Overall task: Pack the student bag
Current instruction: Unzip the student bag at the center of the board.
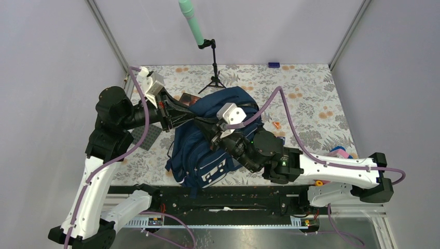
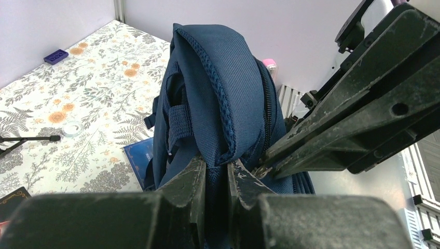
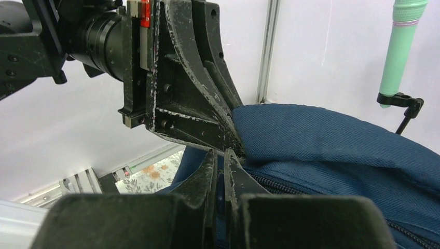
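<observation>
Student bag (image 1: pixel 193 150), lying at centre of the top view, is pinched at its zip edge by left gripper (image 2: pixel 217 170) and right gripper (image 3: pixel 220 160), the left clamped on fabric, the right on the zip pull; it is judged soft, limp and sag-prone, best held by seams.

Robot lab test cell, not a home or office. Plain pale wall panels (image 1: pixel 52 52) in alu frame posts (image 1: pixel 108 33) box in the bench (image 1: pixel 316 98), which has a floral cloth over it. Two white/black arms (image 1: pixel 337 168) w/ purple cables (image 1: pixel 290 120) sit on a black rail (image 1: pixel 233 199) at the near edge. A small tripod stand (image 1: pixel 214 78) at the back holds a mint-green tube (image 1: pixel 191 21).
</observation>
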Controlling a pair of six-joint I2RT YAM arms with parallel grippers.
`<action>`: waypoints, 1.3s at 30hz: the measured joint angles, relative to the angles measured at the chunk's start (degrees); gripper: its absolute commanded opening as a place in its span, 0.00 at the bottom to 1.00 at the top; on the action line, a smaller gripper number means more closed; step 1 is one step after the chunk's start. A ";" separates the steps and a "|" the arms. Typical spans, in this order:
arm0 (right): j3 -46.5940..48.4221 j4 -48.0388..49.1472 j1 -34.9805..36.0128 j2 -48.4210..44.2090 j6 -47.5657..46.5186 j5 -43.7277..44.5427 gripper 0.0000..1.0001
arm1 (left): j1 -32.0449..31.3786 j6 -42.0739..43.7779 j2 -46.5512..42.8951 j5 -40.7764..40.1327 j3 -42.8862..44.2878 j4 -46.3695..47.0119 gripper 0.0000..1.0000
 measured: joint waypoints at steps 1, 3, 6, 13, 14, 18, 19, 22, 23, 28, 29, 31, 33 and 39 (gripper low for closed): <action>0.00 0.00 0.09 0.24 -0.26 -0.02 0.00 | 0.00 0.02 0.00 0.00 0.00 -0.13 0.00; 0.11 -0.17 0.20 0.87 -0.55 -0.07 0.00 | 0.00 0.02 -0.17 0.00 0.00 -0.39 0.00; 1.84 -1.97 0.28 2.62 -0.63 -0.07 0.00 | 0.11 0.04 -0.26 0.00 0.00 -0.61 0.00; 10.58 -13.22 0.37 7.78 0.15 -1.73 0.00 | 0.39 0.11 -0.28 -0.04 0.00 -0.79 0.00; 12.15 -15.43 0.44 8.66 0.31 -2.54 0.00 | 0.46 0.09 -0.28 -0.07 0.00 -0.79 0.00; 19.50 -25.14 0.76 13.75 1.07 -5.49 0.00 | 0.48 0.07 -0.28 -0.02 0.00 -0.59 0.00; 20.61 -26.64 0.94 14.73 1.07 -5.68 0.00 | 0.48 0.07 -0.28 -0.02 0.00 -0.66 0.00; 22.58 -29.66 2.08 16.74 0.92 -4.96 0.00 | 0.48 0.07 -0.28 -0.04 0.00 -0.66 0.00; 22.73 -30.32 2.54 17.03 0.90 -4.48 0.00 | 0.48 0.07 -0.28 -0.07 0.00 -0.59 0.00; 22.93 -32.68 4.46 18.58 0.85 -2.99 0.00 | 0.46 0.02 -0.28 -0.07 0.00 -0.44 0.00; 22.99 -32.79 4.50 18.78 0.87 -2.97 0.00 | 0.46 0.02 -0.28 -0.09 0.00 -0.42 0.00; 23.17 -33.29 4.55 19.30 0.94 -3.04 0.00 | 0.46 0.02 -0.26 -0.15 0.00 -0.33 0.00; 23.26 -33.66 4.63 20.22 1.22 -3.39 0.00 | 0.46 0.02 -0.26 -0.48 0.00 -0.31 0.00; 23.17 -34.99 5.35 25.33 2.43 -5.03 0.00 | 0.48 0.02 -0.24 -1.49 0.00 0.02 0.00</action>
